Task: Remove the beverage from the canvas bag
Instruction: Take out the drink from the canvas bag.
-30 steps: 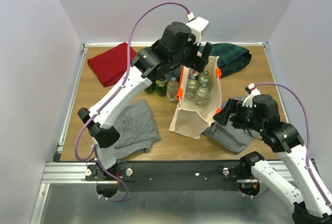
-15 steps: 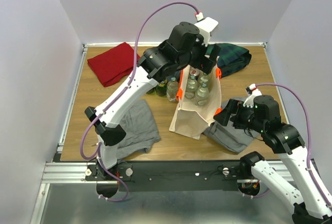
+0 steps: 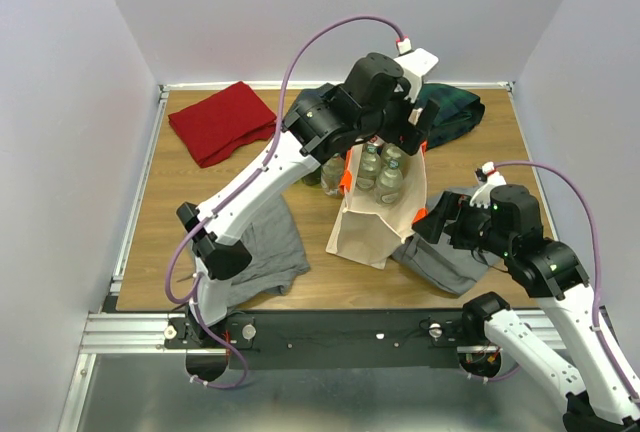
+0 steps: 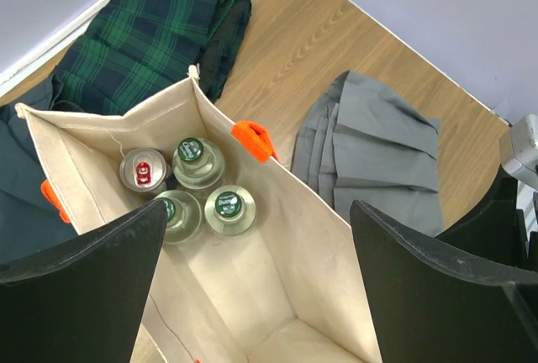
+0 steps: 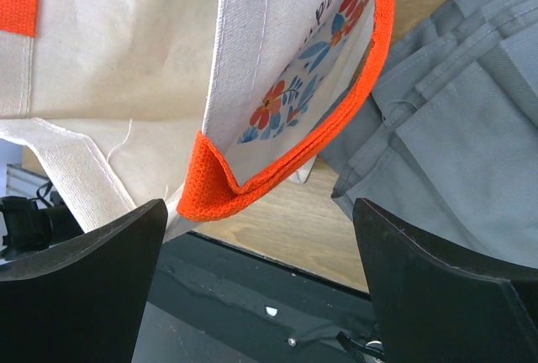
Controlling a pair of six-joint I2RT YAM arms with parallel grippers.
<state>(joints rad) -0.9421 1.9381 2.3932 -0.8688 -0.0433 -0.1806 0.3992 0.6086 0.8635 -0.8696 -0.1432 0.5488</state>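
The left gripper (image 4: 259,212) is held wide open, empty, over the canvas bag (image 4: 311,245), presumably for a straight descent; bottles (image 4: 229,209) and a can (image 4: 143,170) are clustered inside at 10 o'clock; the right gripper (image 5: 261,203), equally open and empty, is stationed at the bag's 3 o'clock, probably for steadying.

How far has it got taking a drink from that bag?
No drink is gripped yet: three bottles and a can sit inside the canvas bag. The left pincer hangs open above them; the right pincer is open beside an orange handle. Gripping and lifting remain.
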